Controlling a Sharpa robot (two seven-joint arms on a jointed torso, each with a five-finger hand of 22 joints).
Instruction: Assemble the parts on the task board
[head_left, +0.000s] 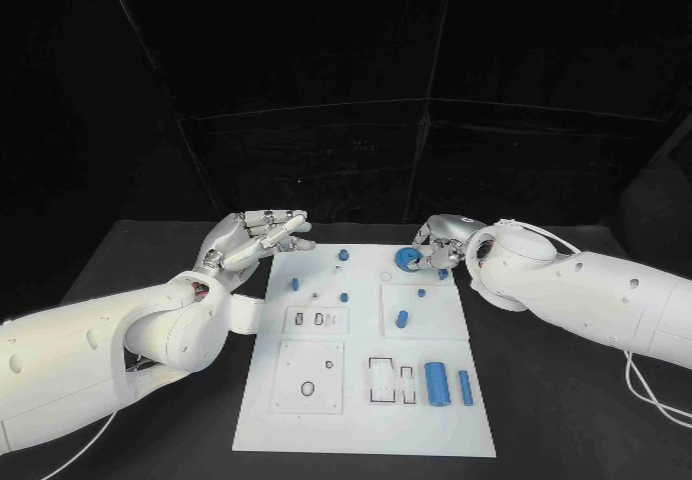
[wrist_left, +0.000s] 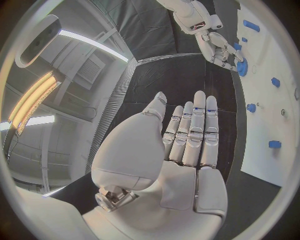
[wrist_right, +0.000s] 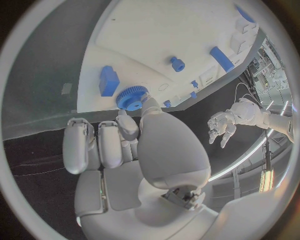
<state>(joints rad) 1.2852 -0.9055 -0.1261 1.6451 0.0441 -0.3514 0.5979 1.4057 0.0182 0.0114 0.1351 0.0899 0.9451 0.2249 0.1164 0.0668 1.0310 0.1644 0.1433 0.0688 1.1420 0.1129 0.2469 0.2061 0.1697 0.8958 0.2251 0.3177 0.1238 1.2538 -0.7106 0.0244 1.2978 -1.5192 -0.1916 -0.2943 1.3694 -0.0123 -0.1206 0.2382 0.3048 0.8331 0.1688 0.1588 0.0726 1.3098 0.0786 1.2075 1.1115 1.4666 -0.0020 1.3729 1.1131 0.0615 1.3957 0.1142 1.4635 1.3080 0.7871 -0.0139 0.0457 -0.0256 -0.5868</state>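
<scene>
Right silver hand (head_left: 437, 245) pinches the round blue toothed gear (head_left: 407, 260) at its fingertips, over the far edge of the white rectangular task board (head_left: 364, 400). Left silver hand (head_left: 257, 238) hovers off the board's far-left corner, fingers spread, holding nothing.

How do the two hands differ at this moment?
The left hand is empty, fingers extended and apart, raised beside the board's left edge. The right hand has its fingers on the blue gear at the board's far end. Both are silver, on white arms.
</scene>
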